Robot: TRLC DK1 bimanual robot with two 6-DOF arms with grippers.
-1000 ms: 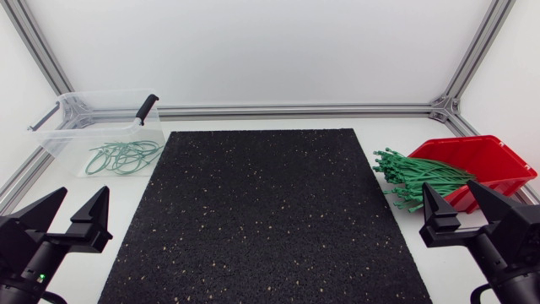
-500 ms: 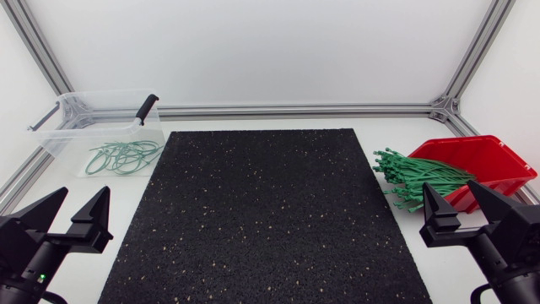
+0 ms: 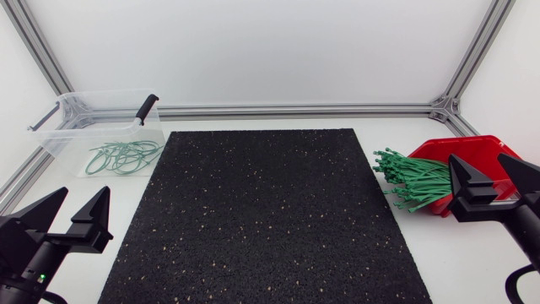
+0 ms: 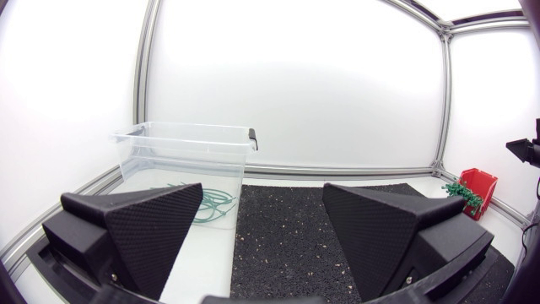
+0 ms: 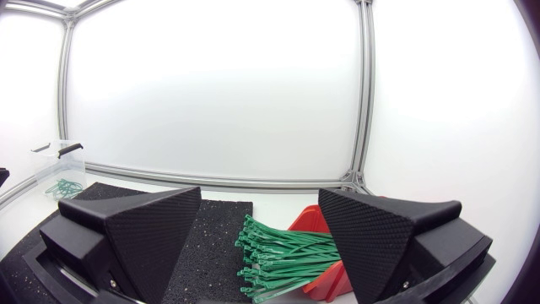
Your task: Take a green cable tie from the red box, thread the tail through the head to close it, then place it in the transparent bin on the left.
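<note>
From the head view, our left gripper (image 3: 86, 189) sits low beside the black mat (image 3: 261, 219), its fingers spread wide and empty. Our right gripper (image 3: 477, 160), also spread wide and holding nothing, hangs at the red box (image 3: 462, 145). The green cable ties (image 3: 418, 179) spill from the box onto the table toward the mat. The transparent bin (image 3: 93, 95) stands at the far left with closed ties (image 3: 122, 156) lying in it.

In the left wrist view, the bin (image 4: 186, 152) is ahead of our wide fingers, well apart from them.

In the right wrist view, the bundle (image 5: 283, 253) lies just ahead of and below the gap between our fingers. We judge that we are at the first step, fetching a tie. The next move calls for lowering onto the bundle's edge and singling out one tie.
</note>
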